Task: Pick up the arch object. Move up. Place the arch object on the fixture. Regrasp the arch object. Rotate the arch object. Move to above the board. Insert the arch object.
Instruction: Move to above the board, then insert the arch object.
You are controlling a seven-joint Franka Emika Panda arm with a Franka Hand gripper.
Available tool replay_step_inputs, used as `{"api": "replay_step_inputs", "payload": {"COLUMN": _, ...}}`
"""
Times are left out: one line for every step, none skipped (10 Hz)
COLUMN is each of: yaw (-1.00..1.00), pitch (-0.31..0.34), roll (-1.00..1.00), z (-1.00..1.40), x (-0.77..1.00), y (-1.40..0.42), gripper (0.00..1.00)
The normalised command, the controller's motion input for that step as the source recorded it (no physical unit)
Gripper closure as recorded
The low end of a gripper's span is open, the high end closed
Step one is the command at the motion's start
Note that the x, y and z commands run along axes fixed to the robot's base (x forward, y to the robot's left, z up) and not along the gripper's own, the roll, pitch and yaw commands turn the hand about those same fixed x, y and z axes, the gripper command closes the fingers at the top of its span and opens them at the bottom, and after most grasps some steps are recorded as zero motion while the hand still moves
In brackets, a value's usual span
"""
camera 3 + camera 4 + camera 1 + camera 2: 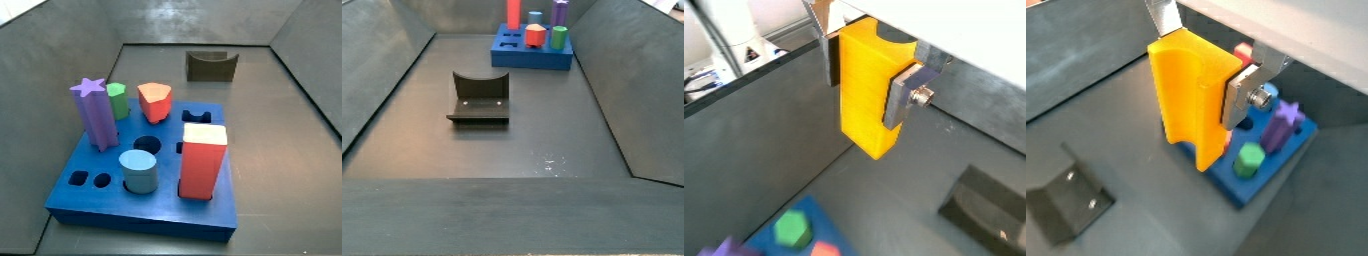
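The arch object (869, 95) (1186, 95) is a yellow-orange block with a curved notch. It hangs upright, off the floor, in both wrist views. My gripper (867, 80) (1204, 70) is shut on it, with a silver finger (905, 92) (1245, 90) pressed on each side. The fixture (989, 205) (1066, 200) (211, 65) (480, 97) stands alone on the dark floor with nothing on it. The blue board (818, 215) (1227, 185) (100, 195) (529, 57) lies below and beyond the held block. Neither side view shows the gripper or the arch object.
The board carries a purple star post (94, 115), a green peg (116, 100), a red pentagon peg (156, 100), a big red block (202, 160) and a pale blue cylinder (139, 172). Several holes in it stand open. Sloping grey walls enclose the floor.
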Motion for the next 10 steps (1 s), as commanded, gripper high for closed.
{"api": "replay_step_inputs", "payload": {"yaw": 0.00, "pitch": 0.121, "roll": 0.03, "z": 0.27, "x": 0.52, "y": -1.00, "gripper": 1.00}}
{"api": "replay_step_inputs", "payload": {"yaw": 0.00, "pitch": 0.123, "roll": 0.02, "z": 0.27, "x": 0.54, "y": -1.00, "gripper": 1.00}}
{"api": "replay_step_inputs", "payload": {"yaw": 0.01, "pitch": 0.127, "roll": 0.01, "z": 0.27, "x": 0.56, "y": -1.00, "gripper": 1.00}}
{"api": "replay_step_inputs", "payload": {"yaw": 0.01, "pitch": 0.144, "roll": 0.02, "z": 0.24, "x": 0.51, "y": -0.86, "gripper": 1.00}}
{"api": "replay_step_inputs", "payload": {"yaw": 0.01, "pitch": 0.136, "roll": 0.03, "z": 0.17, "x": 0.38, "y": -0.59, "gripper": 1.00}}
{"api": "replay_step_inputs", "payload": {"yaw": 0.01, "pitch": 0.118, "roll": 0.05, "z": 0.11, "x": 0.25, "y": -0.37, "gripper": 1.00}}
{"api": "replay_step_inputs", "payload": {"yaw": 0.01, "pitch": 0.088, "roll": 0.05, "z": 0.07, "x": 0.16, "y": -0.22, "gripper": 1.00}}
{"api": "replay_step_inputs", "payload": {"yaw": 0.00, "pitch": -0.139, "roll": 0.00, "z": -0.34, "x": 0.09, "y": 0.00, "gripper": 1.00}}
{"api": "replay_step_inputs", "payload": {"yaw": 0.00, "pitch": -0.194, "roll": 0.03, "z": -0.54, "x": 0.14, "y": 0.00, "gripper": 1.00}}
{"api": "replay_step_inputs", "payload": {"yaw": 0.00, "pitch": -0.201, "roll": 0.05, "z": -0.63, "x": 0.13, "y": -0.01, "gripper": 1.00}}
